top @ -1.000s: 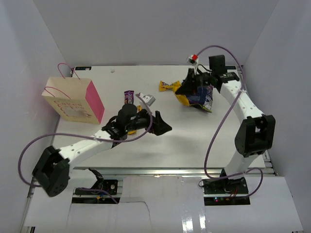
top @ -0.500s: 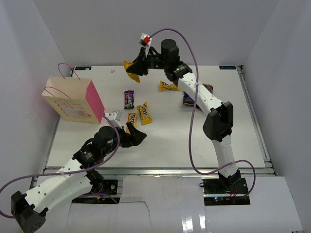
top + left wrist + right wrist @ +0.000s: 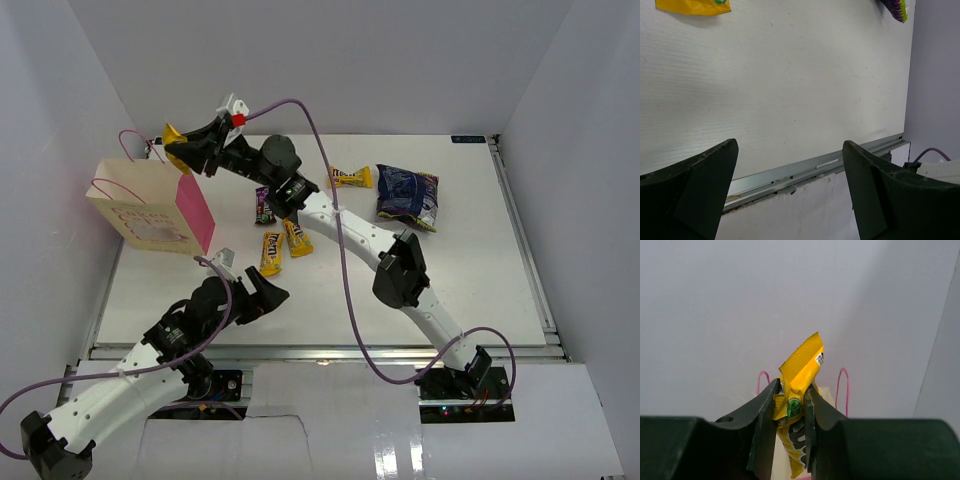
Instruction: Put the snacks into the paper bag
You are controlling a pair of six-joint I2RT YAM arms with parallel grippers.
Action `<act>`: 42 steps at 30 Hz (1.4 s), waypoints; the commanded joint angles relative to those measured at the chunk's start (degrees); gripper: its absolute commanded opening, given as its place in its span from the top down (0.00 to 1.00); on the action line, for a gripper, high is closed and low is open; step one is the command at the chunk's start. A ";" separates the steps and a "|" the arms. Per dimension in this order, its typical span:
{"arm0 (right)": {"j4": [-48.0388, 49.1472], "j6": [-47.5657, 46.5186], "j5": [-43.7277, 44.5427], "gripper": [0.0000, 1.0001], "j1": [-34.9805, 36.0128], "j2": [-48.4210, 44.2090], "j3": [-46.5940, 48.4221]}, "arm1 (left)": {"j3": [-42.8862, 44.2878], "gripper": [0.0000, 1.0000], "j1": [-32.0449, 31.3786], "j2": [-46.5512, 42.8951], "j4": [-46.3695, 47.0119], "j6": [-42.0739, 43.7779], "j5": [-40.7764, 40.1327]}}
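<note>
The paper bag, beige with a pink side panel, stands upright at the far left. My right gripper hangs over its open top, shut on a yellow snack packet. In the right wrist view this packet is pinched between the fingers of the right gripper, with the bag's pink handles behind it. Two yellow packets, a purple packet, another yellow packet and the dark blue snack bag lie on the table. My left gripper is open and empty near the front edge.
The white table is enclosed by white walls at the back and sides. A metal rail runs along its near edge, just under the left gripper. The right arm stretches diagonally across the table above the loose packets.
The right arm swung left from the back middle to above the paper bag, carrying the yellow packet. The left arm drew back a little toward the near edge, jaws still wide.
</note>
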 commanded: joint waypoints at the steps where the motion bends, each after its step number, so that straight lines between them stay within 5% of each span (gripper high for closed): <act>1: 11.90 -2.40 9.86 0.92 1.86 1.84 3.63 | -0.11 0.05 -0.24 -1.57 -1.47 -1.24 0.70; 16: 18.59 -4.42 21.03 0.92 5.55 11.51 6.80 | -0.28 0.04 -0.15 -3.68 -2.35 -1.51 2.72; 42: 19.83 -5.48 19.28 0.87 8.54 11.16 3.99 | -0.81 0.04 -0.24 -4.29 -2.35 -2.30 2.72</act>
